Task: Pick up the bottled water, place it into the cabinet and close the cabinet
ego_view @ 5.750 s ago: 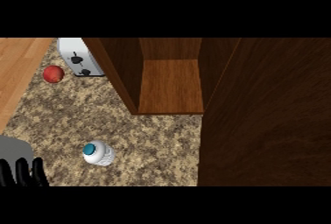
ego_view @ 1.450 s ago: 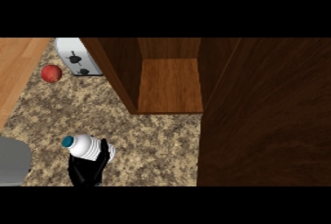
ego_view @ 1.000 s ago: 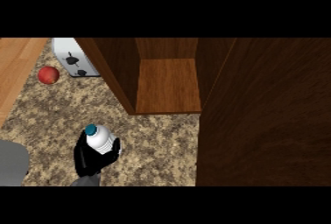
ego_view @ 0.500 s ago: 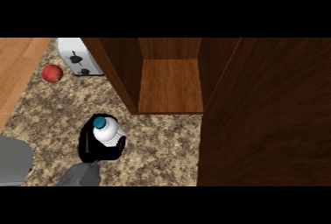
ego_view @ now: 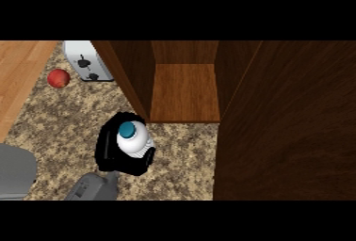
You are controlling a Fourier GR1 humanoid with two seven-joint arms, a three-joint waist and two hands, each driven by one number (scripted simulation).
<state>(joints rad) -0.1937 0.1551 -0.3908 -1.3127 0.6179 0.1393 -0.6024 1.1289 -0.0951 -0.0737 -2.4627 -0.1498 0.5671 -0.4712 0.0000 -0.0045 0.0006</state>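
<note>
The bottled water (ego_view: 133, 139) is white with a blue cap and is seen from above, just below the cabinet's front left corner. My left hand (ego_view: 109, 151) is shut round it from the left and below, its grey forearm (ego_view: 94, 187) coming in from the lower edge. The wooden cabinet (ego_view: 184, 94) stands open, its shelf bare. Its dark door (ego_view: 285, 127) is swung out and fills the right side of the view. Of my left arm a grey part (ego_view: 14, 172) also shows at the lower left edge; my right hand is out of view.
A white toaster (ego_view: 89, 67) stands at the back left beside the cabinet's side wall. A red apple (ego_view: 58, 78) lies left of it. A pale wooden strip (ego_view: 20, 80) borders the speckled counter (ego_view: 62, 117) on the left.
My left hand has carried the bottle up and to the right, from the lower left of the counter to just in front of the cabinet's opening.
</note>
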